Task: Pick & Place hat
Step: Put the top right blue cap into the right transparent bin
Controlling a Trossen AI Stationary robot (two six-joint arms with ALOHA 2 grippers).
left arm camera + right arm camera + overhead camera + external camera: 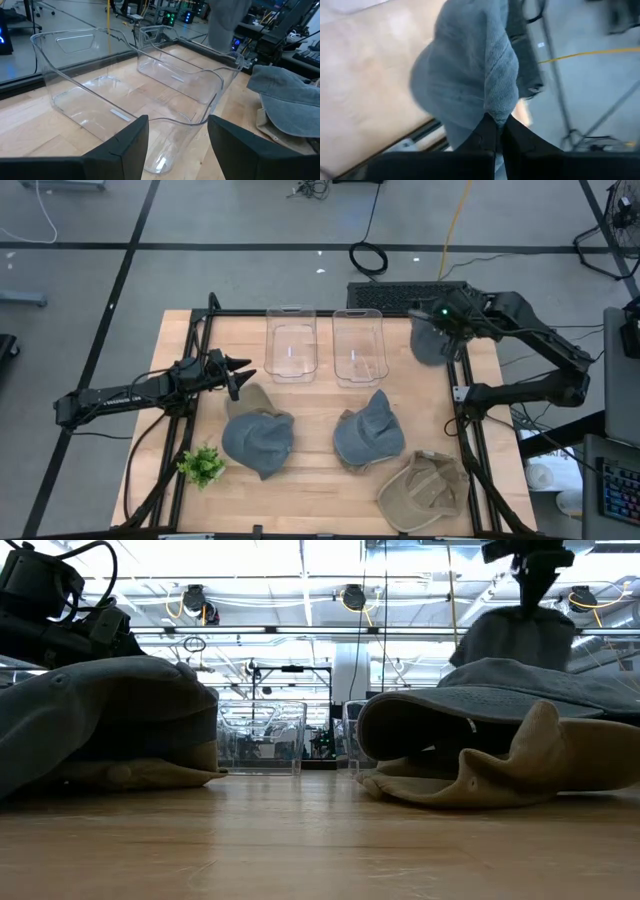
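The right gripper (pixel 440 320) is clenching a grey hat (pixel 430 343) aloft at 2 o'clock; placement is pending. Five hats are remaining on the counter (pixel 310 485). The left gripper (pixel 243 373) is waiting released.

**Four cameras, one table**

High view: straight down from above, whole table (pixel 320 480) in frame, floor around it. Low view: at tabletop height, level across the wood into the room, very near several hats, bins (pixel 262 737) behind them. Left wrist view: looks past its own fingers (pixel 125 145), close to the bins (pixel 125 90), facing across them toward the table's far edge. Right wrist view: tight on a lifted grey hat (pixel 470 70), table edge and floor beyond. High, low and left wrist views share the bins; all four catch the lifted hat.
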